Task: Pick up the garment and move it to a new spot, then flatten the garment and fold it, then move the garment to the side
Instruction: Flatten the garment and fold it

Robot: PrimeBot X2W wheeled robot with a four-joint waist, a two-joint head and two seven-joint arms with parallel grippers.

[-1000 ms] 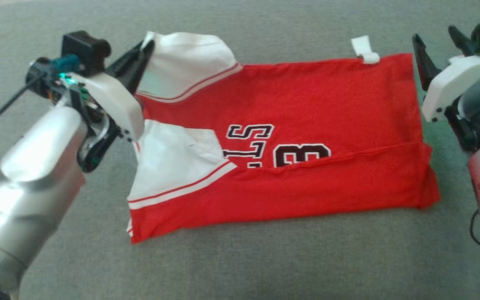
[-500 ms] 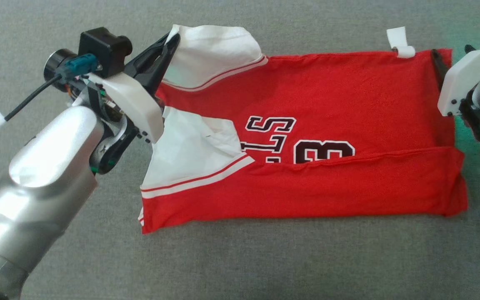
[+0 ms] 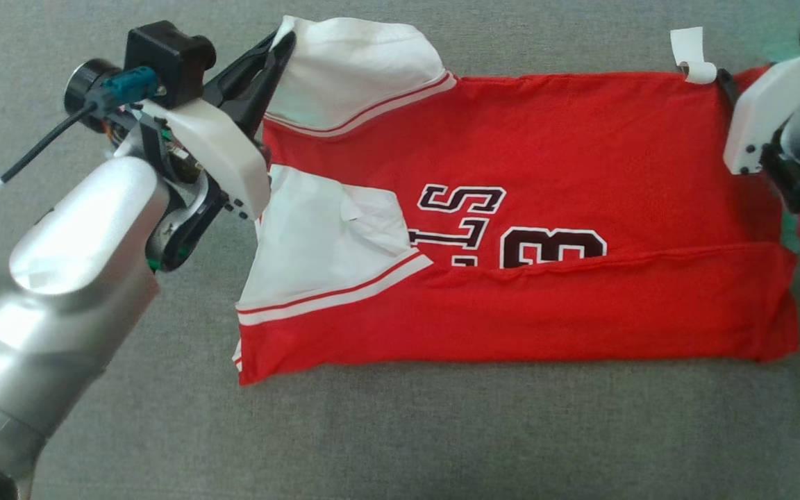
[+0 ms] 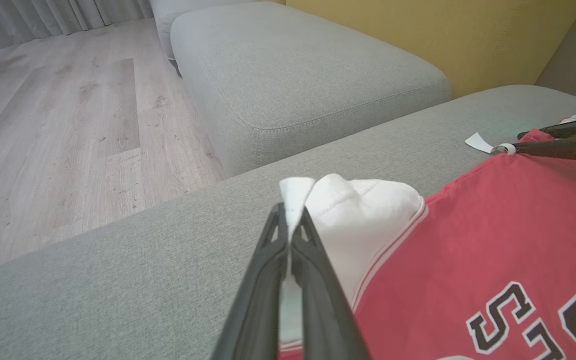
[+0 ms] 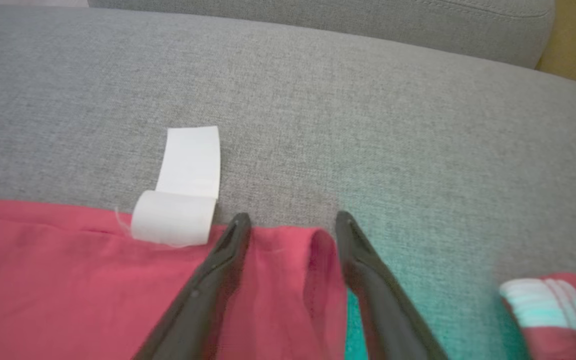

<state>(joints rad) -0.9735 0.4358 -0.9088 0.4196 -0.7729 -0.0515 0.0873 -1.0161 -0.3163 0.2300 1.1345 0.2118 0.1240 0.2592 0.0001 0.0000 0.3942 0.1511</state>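
While left pincer clamps sleeve of garment, right pincer, apart, straddles corner.

**Silver arms, white wrists, dark fingers**

The left forearm is showing a smooth silver shell, with a white cover dotted with small dark screws capping its wrist. A teal plug is feeding a black cable beside a black camera block. The right wrist is wearing a matching shell. The left gripper and right gripper are ending in long, tapered dark fingers.
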